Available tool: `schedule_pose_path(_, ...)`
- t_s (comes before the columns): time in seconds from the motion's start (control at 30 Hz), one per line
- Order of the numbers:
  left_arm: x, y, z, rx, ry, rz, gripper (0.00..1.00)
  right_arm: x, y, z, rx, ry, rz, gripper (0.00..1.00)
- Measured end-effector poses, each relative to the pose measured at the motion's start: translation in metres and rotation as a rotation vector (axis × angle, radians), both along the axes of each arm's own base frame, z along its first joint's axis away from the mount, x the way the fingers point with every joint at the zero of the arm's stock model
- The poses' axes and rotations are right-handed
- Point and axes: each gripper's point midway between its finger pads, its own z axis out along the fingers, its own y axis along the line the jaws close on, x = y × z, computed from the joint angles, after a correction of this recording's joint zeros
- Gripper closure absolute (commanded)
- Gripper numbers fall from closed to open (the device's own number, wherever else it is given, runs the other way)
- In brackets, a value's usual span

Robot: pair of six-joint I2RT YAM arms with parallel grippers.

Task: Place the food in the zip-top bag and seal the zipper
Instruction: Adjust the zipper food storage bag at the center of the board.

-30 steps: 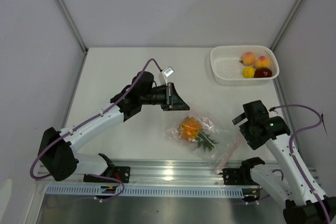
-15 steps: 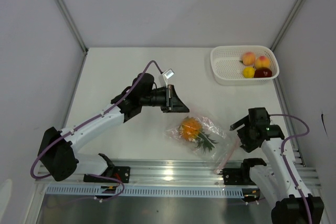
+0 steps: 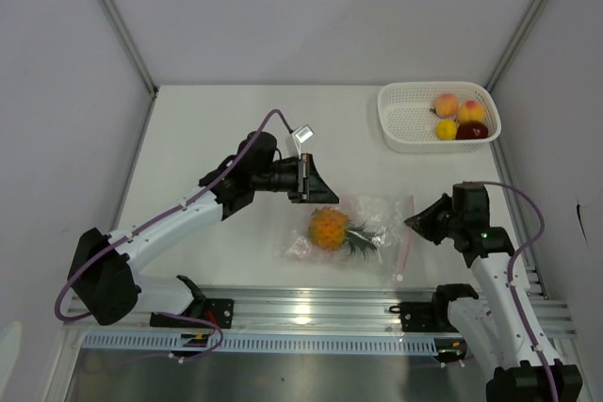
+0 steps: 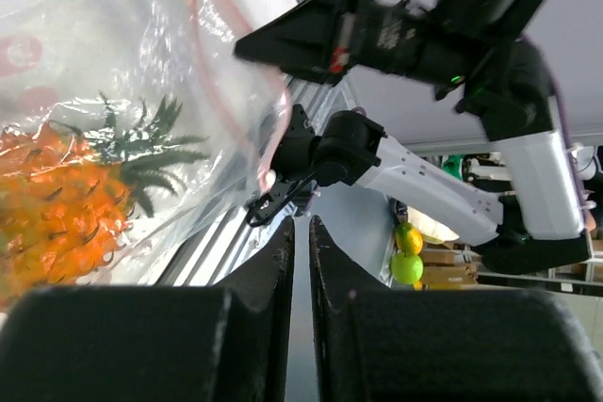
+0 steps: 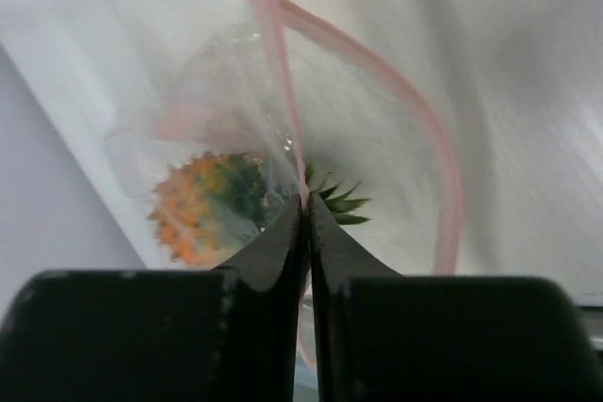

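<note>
The clear zip-top bag (image 3: 363,223) lies flat near the table's front, and the orange pineapple (image 3: 328,229) is inside it, green crown pointing right. Its pink zipper (image 3: 405,237) runs along the right edge. My right gripper (image 3: 413,223) is shut on that mouth edge; in the right wrist view the pink zipper (image 5: 283,91) runs down into the closed right gripper (image 5: 306,200), with the pineapple (image 5: 193,204) behind. My left gripper (image 3: 330,197) hovers at the bag's upper left corner, shut with nothing seen in the thin slit of the left gripper (image 4: 300,221). The other food sits in the basket.
A white mesh basket (image 3: 405,134) at the back right holds two peaches (image 3: 446,104), a yellow fruit (image 3: 446,128) and a dark red apple (image 3: 471,130). A metal rail (image 3: 301,313) runs along the near edge. Grey walls close in the table.
My right gripper swung in to the bag's mouth and went from wide open to shut on its edge. The bag shifted, its zipper drawn straight. The left arm hardly moved.
</note>
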Motion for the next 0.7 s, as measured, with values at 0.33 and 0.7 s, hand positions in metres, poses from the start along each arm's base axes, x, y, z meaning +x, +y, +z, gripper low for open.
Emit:
schedule_pose_path(0.33,0.001,0.015,0.006,0.107,-0.111,0.004,0.61,0.047,0.037,0.121,0.034,-0.279,0.171,1.00)
schedule_pose_path(0.7,-0.023,0.007,0.059,0.109,-0.243,-0.015,0.49,0.054,0.115,0.167,0.033,-0.308,0.225,1.00)
